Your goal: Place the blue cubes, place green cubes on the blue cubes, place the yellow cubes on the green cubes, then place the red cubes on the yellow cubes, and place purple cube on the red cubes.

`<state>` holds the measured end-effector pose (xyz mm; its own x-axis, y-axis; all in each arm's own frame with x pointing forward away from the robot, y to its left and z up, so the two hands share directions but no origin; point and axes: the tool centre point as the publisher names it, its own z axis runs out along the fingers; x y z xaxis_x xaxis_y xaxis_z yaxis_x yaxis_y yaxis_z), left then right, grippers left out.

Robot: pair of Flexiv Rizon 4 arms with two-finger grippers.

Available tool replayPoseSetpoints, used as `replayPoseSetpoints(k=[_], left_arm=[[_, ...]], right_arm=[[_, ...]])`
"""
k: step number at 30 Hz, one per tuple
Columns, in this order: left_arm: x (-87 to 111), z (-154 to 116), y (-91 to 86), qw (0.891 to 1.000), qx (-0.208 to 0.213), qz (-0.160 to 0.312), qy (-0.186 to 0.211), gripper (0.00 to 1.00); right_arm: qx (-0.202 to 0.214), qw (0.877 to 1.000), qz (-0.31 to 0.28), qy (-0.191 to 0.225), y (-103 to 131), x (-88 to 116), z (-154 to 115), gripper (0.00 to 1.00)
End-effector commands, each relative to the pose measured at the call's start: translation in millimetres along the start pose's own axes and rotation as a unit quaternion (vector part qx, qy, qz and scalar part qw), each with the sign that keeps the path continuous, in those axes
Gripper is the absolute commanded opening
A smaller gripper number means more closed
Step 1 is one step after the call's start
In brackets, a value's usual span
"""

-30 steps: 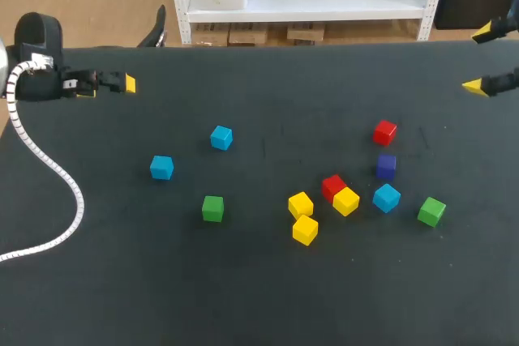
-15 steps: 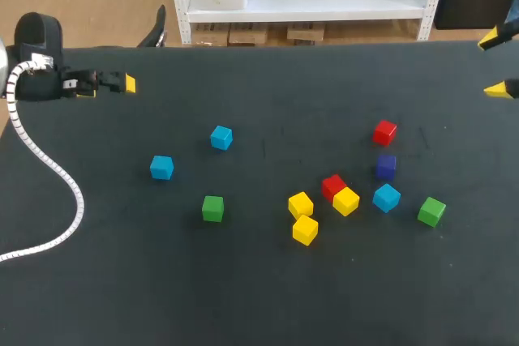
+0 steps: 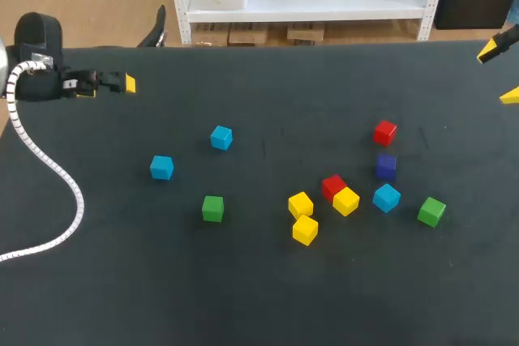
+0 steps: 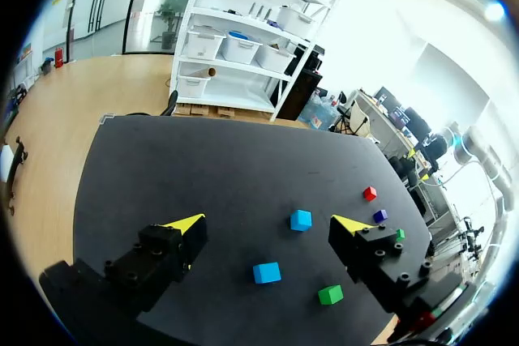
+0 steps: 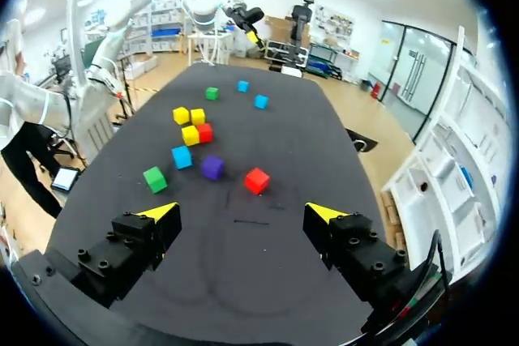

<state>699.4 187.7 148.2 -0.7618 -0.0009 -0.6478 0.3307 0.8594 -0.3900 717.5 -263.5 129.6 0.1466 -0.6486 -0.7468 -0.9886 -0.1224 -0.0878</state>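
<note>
Several cubes lie singly on the black table (image 3: 243,297). Two blue cubes (image 3: 220,137) (image 3: 161,168) and a green cube (image 3: 212,208) sit left of the middle. Right of the middle are three yellow cubes (image 3: 300,204), two red cubes (image 3: 385,132) (image 3: 332,186), a purple cube (image 3: 386,166), a third blue cube (image 3: 386,198) and a second green cube (image 3: 431,211). My left gripper (image 3: 109,83) (image 4: 268,224) is open at the far left, well short of the blue cubes (image 4: 301,219). My right gripper (image 3: 500,73) (image 5: 242,212) is open at the right edge, with the red cube (image 5: 257,180) ahead of it.
A white ribbed cable (image 3: 57,192) curves from my left arm across the table's left side. One red cube and two of the yellow cubes (image 3: 346,201) sit close together; the third yellow cube (image 3: 305,230) lies just in front of them.
My right gripper has drawn back to the right, toward the table's right edge. The left arm and the cubes have not moved.
</note>
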Motion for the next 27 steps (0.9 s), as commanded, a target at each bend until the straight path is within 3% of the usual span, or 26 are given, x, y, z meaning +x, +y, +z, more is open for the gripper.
replayPoseSetpoints(k=[1, 7, 17, 20, 22, 25, 27], left_arm=[[-1.0, 0.0, -2.0, 1.000, -0.005, -0.001, 0.003, 1.00], [-1.0, 0.0, -2.0, 1.000, -0.005, -0.001, 0.003, 1.00], [-1.0, 0.0, -2.0, 1.000, -0.005, -0.001, 0.003, 1.00], [0.2, -7.9, 5.8, 0.996, 0.019, 0.088, 0.011, 1.00], [-0.2, -11.1, 10.1, 0.987, 0.026, 0.156, 0.030, 1.00], [-4.2, -17.5, 12.8, 0.964, 0.041, 0.257, 0.049, 1.00], [-7.3, -21.4, 12.7, 0.943, 0.068, 0.320, 0.062, 1.00]], right_arm=[[-0.039, 0.999, -0.002, -0.012, -3.6, 2.0, -2.2, 1.00], [-0.030, 0.999, 0.005, 0.011, -4.2, 1.8, -3.8, 1.00], [-0.030, 0.999, 0.005, 0.011, -4.2, 1.8, -3.8, 1.00], [-0.030, 0.999, 0.005, 0.011, -4.2, 1.8, -3.8, 1.00], [-0.030, 0.999, 0.005, 0.011, -4.2, 1.8, -3.8, 1.00], [-0.030, 0.999, 0.005, 0.011, -4.2, 1.8, -3.8, 1.00], [-0.030, 0.999, 0.005, 0.011, -4.2, 1.8, -3.8, 1.00]])
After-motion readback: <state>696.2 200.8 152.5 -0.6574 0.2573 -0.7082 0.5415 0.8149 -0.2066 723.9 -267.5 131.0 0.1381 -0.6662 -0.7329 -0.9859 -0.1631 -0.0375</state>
